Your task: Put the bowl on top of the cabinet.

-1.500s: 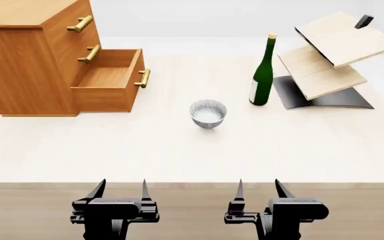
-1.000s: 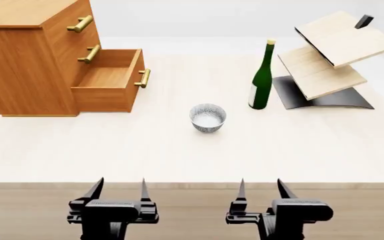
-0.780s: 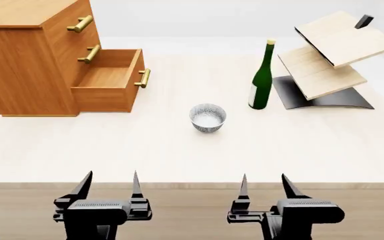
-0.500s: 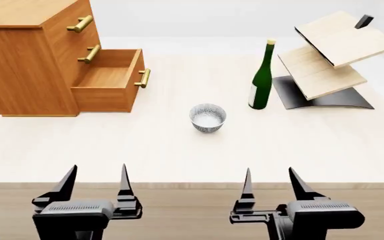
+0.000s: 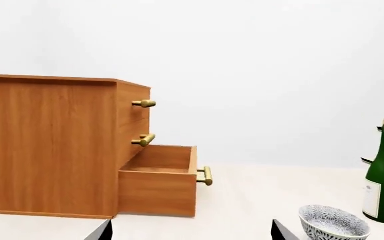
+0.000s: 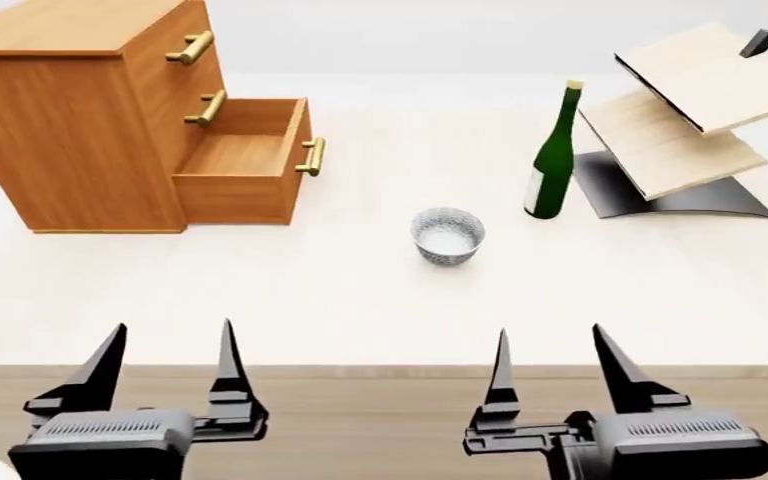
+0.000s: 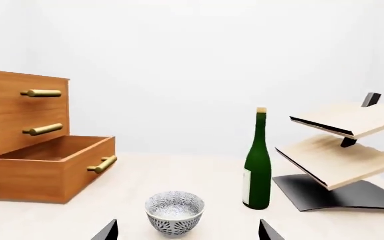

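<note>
Worktop [image 6: 357, 290] carries one bowl [image 6: 448, 235], one cabinet [image 6: 84, 110], one bottle [image 6: 554, 155]; left end effector [image 6: 171, 375] and right end effector [image 6: 555, 380] gape empty.

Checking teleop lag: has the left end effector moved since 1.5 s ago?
Yes. The left end effector has shifted left, farther from the bowl, its tips now past the table edge.

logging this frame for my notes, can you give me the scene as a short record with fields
bowl: upright on the table, apart from everything, not held
cabinet: at the table's left, bottom drawer pulled out, upper two closed, top bare
bottle: green, upright, right of the bowl
shelf rack: slanted, beside the bottle
left hand: open, at the table's near edge
right hand: open, at the table's near edge
</note>
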Robot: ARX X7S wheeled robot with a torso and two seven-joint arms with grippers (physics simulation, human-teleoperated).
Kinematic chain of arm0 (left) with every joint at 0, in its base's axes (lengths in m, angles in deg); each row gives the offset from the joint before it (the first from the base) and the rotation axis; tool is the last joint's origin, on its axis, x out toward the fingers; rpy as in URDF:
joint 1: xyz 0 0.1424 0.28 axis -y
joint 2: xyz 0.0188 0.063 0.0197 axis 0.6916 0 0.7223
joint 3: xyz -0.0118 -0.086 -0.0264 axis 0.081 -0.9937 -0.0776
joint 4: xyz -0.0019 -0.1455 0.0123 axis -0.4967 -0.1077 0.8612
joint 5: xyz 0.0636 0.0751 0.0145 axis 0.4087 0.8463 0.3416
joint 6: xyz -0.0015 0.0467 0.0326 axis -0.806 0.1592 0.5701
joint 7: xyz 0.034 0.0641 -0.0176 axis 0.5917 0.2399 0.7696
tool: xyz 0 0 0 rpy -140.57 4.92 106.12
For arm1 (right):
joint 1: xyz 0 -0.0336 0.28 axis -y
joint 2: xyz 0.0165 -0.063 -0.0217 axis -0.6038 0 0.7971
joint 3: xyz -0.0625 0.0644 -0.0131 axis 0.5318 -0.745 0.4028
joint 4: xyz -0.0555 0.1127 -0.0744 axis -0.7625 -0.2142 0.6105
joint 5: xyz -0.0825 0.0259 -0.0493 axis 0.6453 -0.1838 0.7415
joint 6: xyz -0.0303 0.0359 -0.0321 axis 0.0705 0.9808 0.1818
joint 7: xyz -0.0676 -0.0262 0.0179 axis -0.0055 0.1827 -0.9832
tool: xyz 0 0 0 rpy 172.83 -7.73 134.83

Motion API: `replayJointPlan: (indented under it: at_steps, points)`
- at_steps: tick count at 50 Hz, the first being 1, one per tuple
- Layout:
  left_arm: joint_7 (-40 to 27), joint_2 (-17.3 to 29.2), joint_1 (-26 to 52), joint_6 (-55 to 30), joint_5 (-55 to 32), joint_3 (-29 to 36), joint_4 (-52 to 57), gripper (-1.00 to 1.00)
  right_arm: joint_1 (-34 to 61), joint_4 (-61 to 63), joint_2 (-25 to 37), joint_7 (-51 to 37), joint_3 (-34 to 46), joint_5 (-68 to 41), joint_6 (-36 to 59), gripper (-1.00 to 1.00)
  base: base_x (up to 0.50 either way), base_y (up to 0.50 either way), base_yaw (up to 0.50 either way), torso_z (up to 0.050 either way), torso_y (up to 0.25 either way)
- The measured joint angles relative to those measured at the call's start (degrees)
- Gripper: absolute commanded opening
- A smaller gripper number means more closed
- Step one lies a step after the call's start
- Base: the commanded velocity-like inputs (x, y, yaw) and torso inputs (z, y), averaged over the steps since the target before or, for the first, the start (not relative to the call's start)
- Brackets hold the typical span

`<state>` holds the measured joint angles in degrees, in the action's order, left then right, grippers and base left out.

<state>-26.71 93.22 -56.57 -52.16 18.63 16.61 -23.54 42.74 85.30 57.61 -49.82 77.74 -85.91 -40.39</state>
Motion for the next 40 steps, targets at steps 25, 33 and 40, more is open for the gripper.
replayJointPlan:
  at_steps: [25, 33, 40]
  points:
    - [-1.23, 1.27, -0.95, 0.40, -1.13, 0.15, 1.97, 1.00, -1.34, 3.54, 1.24, -1.21, 0.73, -0.77, -1.08, 1.00, 0.06, 0.26, 0.00, 0.000, 0.000]
    - [-1.54, 1.56, -0.96, 0.54, -1.35, 0.39, 2.06, 1.00, -1.54, 3.65, 1.52, -1.46, 0.54, -1.64, -2.13, 1.00, 0.50, 0.00, 0.00, 0.000, 0.000]
    - [-1.78, 1.81, -0.99, 0.66, -1.56, 0.61, 2.13, 1.00, -1.61, 3.66, 1.77, -1.65, 0.56, -2.22, -2.64, 1.00, 0.50, 0.00, 0.00, 0.000, 0.000]
